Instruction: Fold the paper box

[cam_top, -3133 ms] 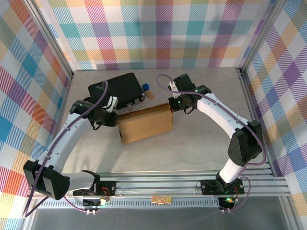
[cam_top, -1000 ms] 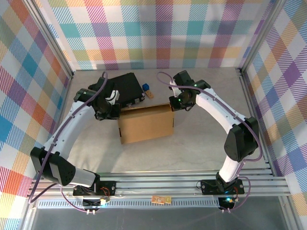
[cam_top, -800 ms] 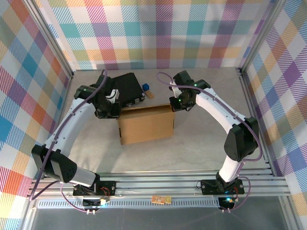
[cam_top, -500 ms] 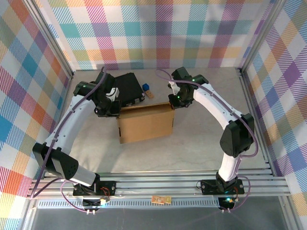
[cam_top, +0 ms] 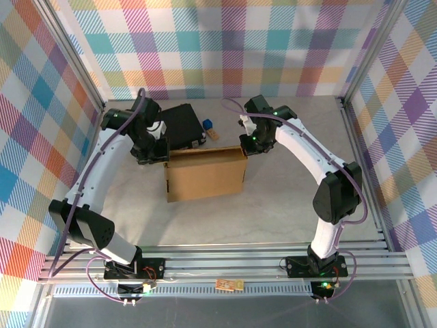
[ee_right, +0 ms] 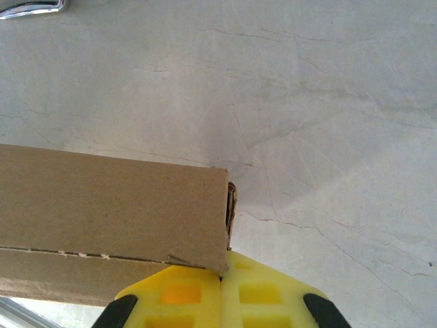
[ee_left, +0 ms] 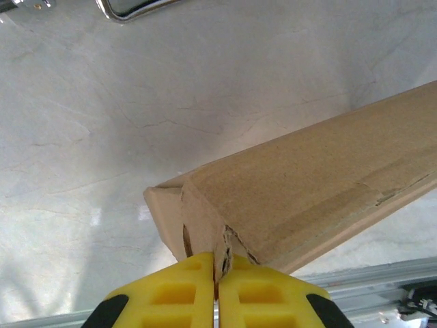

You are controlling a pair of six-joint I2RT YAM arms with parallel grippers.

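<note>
One paper box sits near the middle of the table in the overhead view, its long sides running from 9 to 3 o'clock. From the box's centre, the left gripper is at the 10 o'clock corner and the right gripper at the 2 o'clock corner.

Seen from the left wrist, that gripper has its yellow fingers pressed together on the frayed corner of the box. A sliver of cardboard is caught in the seam between them. Seen from the right wrist, the other gripper is likewise pinched tight on the bottom corner of the box.

At 11 o'clock from the box, just behind its far edge, lies a black case. Its chrome handle crosses the top of the left wrist view and shows again at 11 o'clock in the right wrist view. The left arm reaches in beside this case. At 12 o'clock, a little beyond the far edge, is a small blue object with a tan piece beside it. A small orange board lies on the rail at 6 o'clock.

The box is plain brown, unprinted and deep, with an open top. Its left corner shows a torn edge and a small flap folded under. On the right, a perforated line runs along the side, and the corner edge shows stacked layers.
</note>
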